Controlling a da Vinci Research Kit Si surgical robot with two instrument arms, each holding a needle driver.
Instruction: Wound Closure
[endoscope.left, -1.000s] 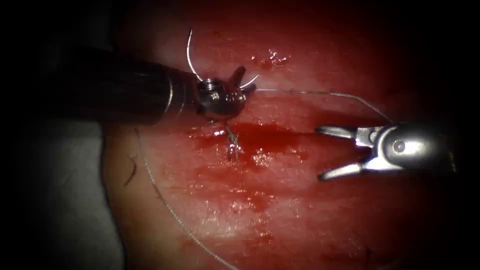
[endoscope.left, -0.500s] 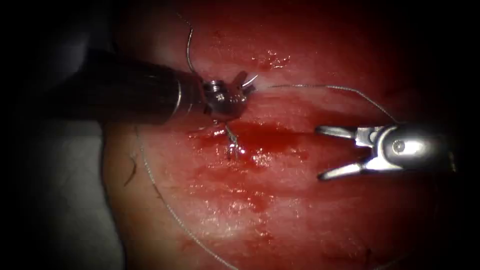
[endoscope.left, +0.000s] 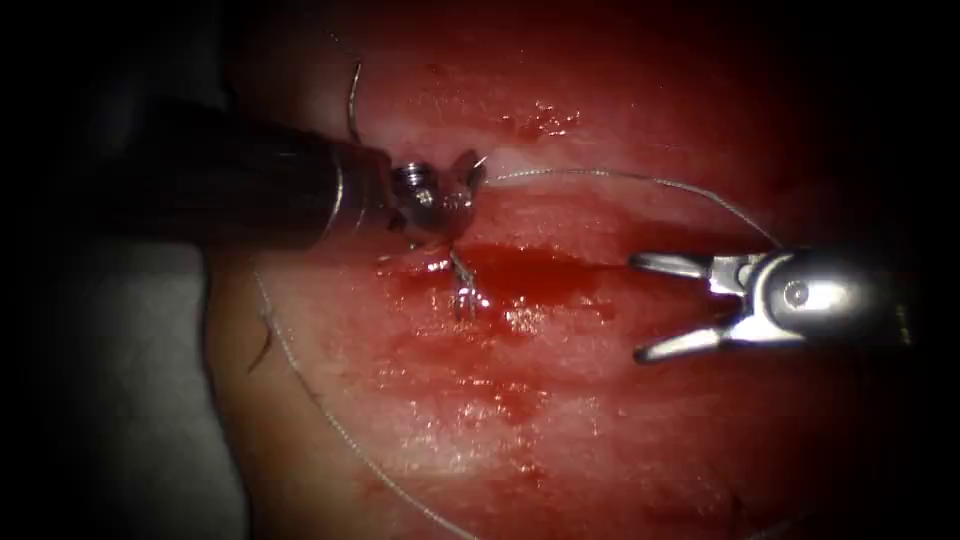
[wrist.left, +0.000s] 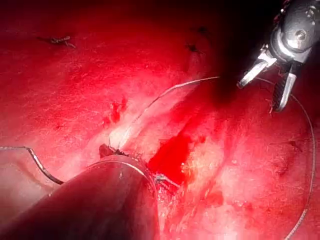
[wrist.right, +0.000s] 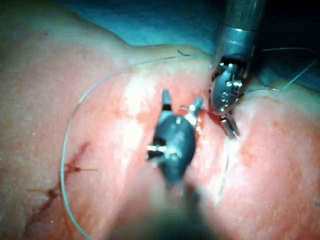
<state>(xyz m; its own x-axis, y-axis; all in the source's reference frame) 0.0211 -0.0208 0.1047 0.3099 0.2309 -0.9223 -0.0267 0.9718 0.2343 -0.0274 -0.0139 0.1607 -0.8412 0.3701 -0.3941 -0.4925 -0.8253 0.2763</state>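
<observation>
- Pale cloth (endoscope.left: 130, 400) on the left, under and beside the tissue (endoscope.left: 620, 440); tissue wet and red, spread across the middle and right.
- Cut (endoscope.left: 540, 262) running left to right through the middle, pooled with red fluid (endoscope.left: 530, 285).
- Left tool (endoscope.left: 468, 172) reaching in from the left on a dark shaft, tip at the far edge of the cut; jaws clamped on the needle (endoscope.left: 352, 100) near one end of its curve.
- Needle arcing up and to the far side of the shaft, out of the tissue.
- Right tool (endoscope.left: 660, 305) on the right, near the cut's right end, jaws spread wide, gripping nothing.
- Thread (endoscope.left: 640, 180) running from the left tool's tip rightward past the right tool; another strand (endoscope.left: 330, 420) curving across the near left tissue.
- Short cut ends of thread (endoscope.left: 466, 295) standing up just on the near side of the left tool.
</observation>
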